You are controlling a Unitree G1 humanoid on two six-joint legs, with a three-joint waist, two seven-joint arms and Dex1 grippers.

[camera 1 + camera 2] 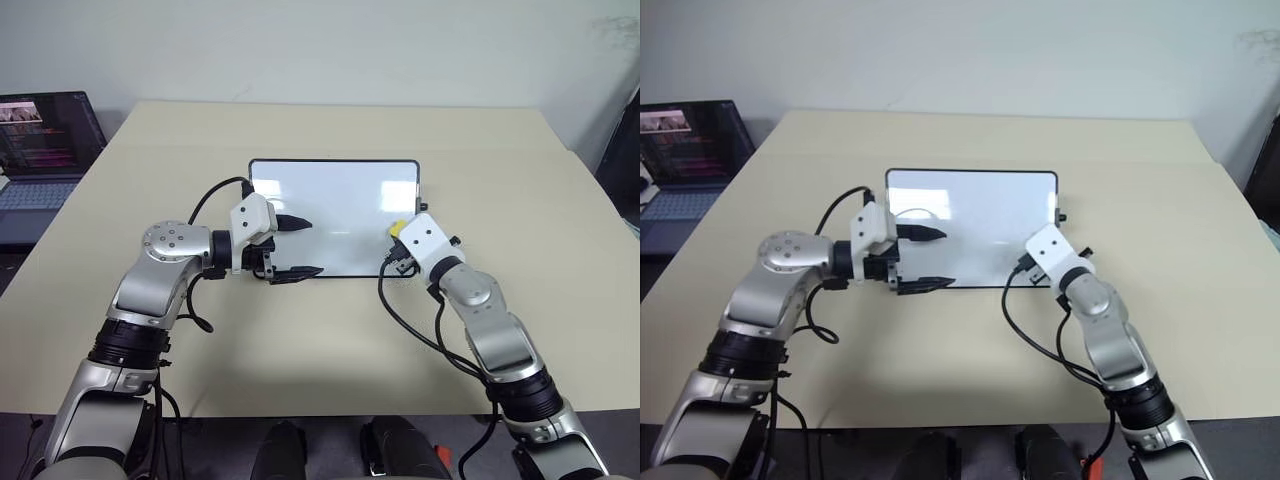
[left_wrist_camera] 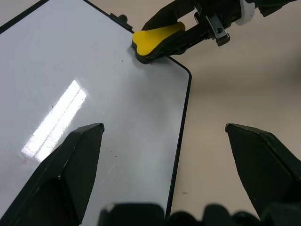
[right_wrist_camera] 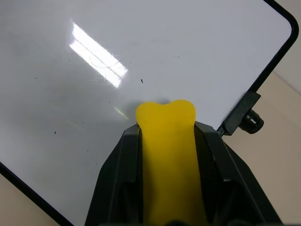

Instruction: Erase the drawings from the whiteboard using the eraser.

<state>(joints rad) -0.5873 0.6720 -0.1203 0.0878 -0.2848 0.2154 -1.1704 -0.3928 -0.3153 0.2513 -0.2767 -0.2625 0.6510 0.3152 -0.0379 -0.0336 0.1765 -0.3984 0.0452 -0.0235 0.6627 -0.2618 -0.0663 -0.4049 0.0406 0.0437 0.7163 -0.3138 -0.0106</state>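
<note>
Your right fingers (image 3: pixel 167 141) are clamped on the yellow eraser (image 3: pixel 165 136), its tip touching the whiteboard (image 1: pixel 335 205) near its knobbed edge. Your left fingers (image 1: pixel 297 247) hang spread, straddling the board's near edge.

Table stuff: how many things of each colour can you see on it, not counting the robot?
White: 1, the whiteboard
Yellow: 1, the eraser, on the board
Total: 2
</note>
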